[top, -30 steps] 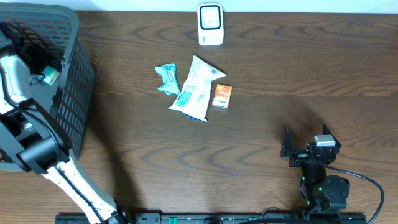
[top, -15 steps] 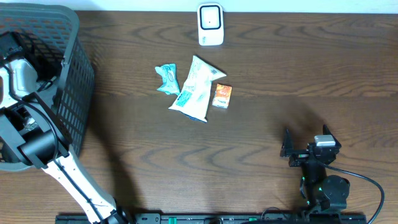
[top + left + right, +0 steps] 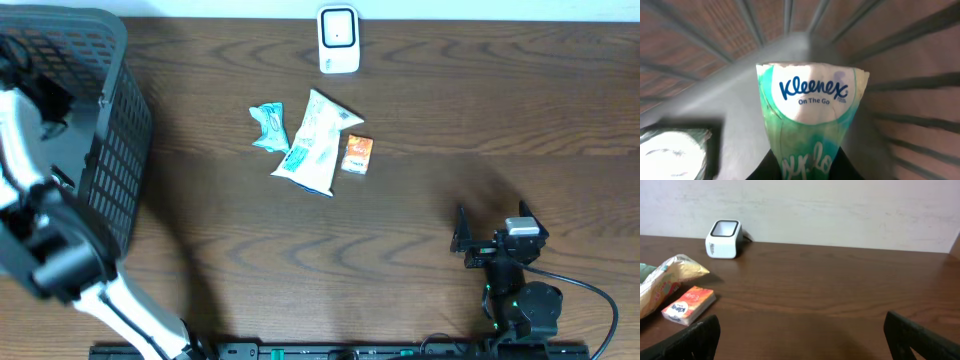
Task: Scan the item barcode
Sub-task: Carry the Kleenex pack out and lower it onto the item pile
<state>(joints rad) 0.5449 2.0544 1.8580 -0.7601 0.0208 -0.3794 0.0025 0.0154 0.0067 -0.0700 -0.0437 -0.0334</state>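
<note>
Item: Kleenex tissue pack [image 3: 812, 100], in the basket [image 3: 110, 120], its lower end clamped in the left pincer [image 3: 807, 162]. Likely light, soft, crushable, with slick film: grip mid-body gently, barcode face uncovered. Right pincer [image 3: 492, 215]: spread apart, empty.

Count, overhead frame. Centre: three loose items, namely one teal packet [image 3: 268, 127], one white bag [image 3: 315, 143] and one orange box [image 3: 357, 155]. Top centre: one white scanner [image 3: 338, 40]. Upper left: one grey basket [image 3: 120, 150]. Wrist frame, inside it: one Kleenex pack [image 3: 810, 110] and one partly seen pack [image 3: 672, 155].

Glossy, probably plastic Kleenex pack [image 3: 810, 95]
</note>
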